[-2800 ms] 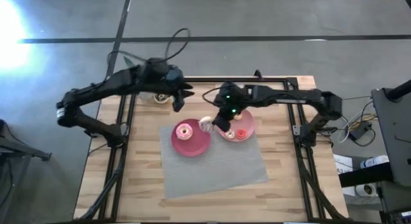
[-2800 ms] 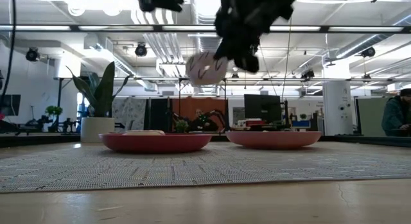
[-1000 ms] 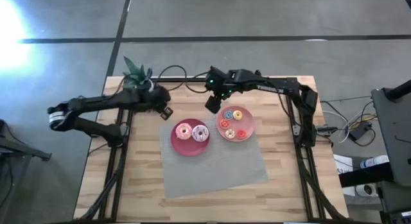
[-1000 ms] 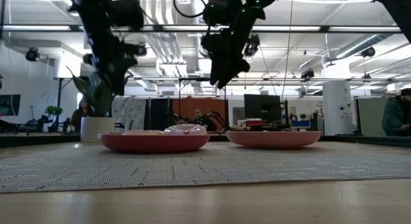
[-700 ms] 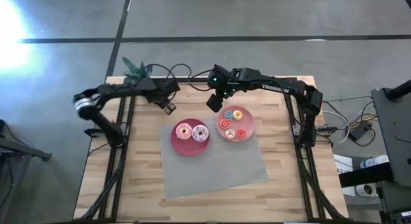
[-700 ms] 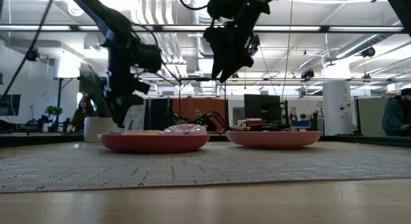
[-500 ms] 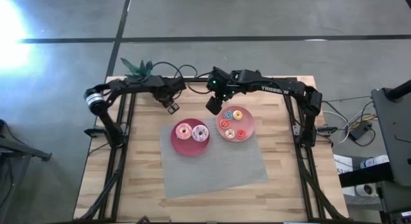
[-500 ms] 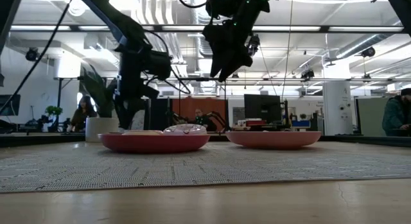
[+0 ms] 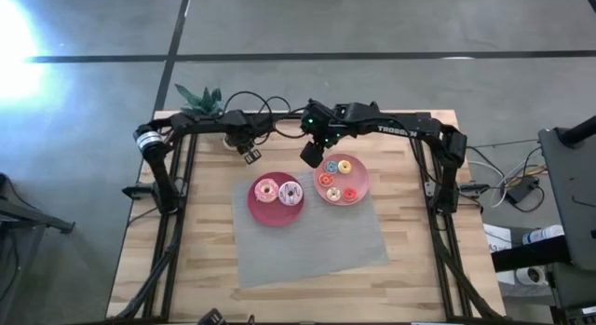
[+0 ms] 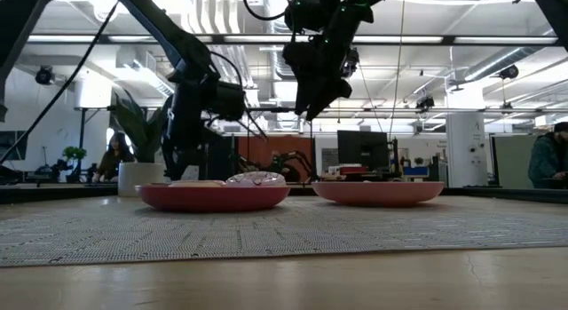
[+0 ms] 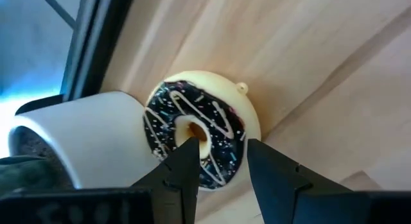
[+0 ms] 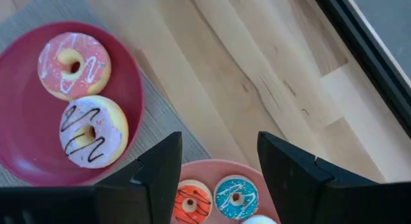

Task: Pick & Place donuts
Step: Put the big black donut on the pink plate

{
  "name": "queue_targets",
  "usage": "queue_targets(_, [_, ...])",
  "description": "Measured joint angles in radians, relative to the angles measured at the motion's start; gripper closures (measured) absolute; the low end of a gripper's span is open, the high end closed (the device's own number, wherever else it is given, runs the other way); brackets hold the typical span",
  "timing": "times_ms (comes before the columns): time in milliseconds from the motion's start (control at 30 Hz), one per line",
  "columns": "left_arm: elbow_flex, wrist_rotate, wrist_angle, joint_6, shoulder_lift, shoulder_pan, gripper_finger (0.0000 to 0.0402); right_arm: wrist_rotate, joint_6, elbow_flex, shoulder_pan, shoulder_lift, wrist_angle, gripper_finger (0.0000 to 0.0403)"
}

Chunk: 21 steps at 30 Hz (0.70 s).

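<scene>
Item, middle of left wrist view: chocolate-iced donut (image 11: 196,138), touching white pot (image 11: 83,144), looked light and squashy; your left gripper (image 11: 221,163) hung spread over it—pinch across its ring.

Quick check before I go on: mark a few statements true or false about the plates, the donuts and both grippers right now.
1. The dark red plate holds two donuts. True.
2. The left gripper is shut on the chocolate donut. False: its fingers are open and apart from it.
3. The chocolate donut lies beside a white pot. True.
4. The right gripper carries a donut. False: it is open with nothing in it.
5. The pink plate holds small donuts. True.
</scene>
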Motion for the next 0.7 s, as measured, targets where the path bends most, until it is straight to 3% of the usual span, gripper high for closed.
queue_targets(267, [0.002,-0.026,-0.02,0.025,0.091,-0.002,0.0296,0.0,0.0,-0.02,0.0,0.0,0.004,0.0209])
queue_targets(533, [0.0,-0.027,-0.007,0.066,0.091,-0.001,0.0299,0.0,0.002,-0.022,0.0,0.0,0.005,0.0209])
queue_targets(700, [0.0,-0.014,0.001,0.073,0.091,0.0,0.0349,0.0,0.002,-0.022,0.0,0.0,0.005,0.0209])
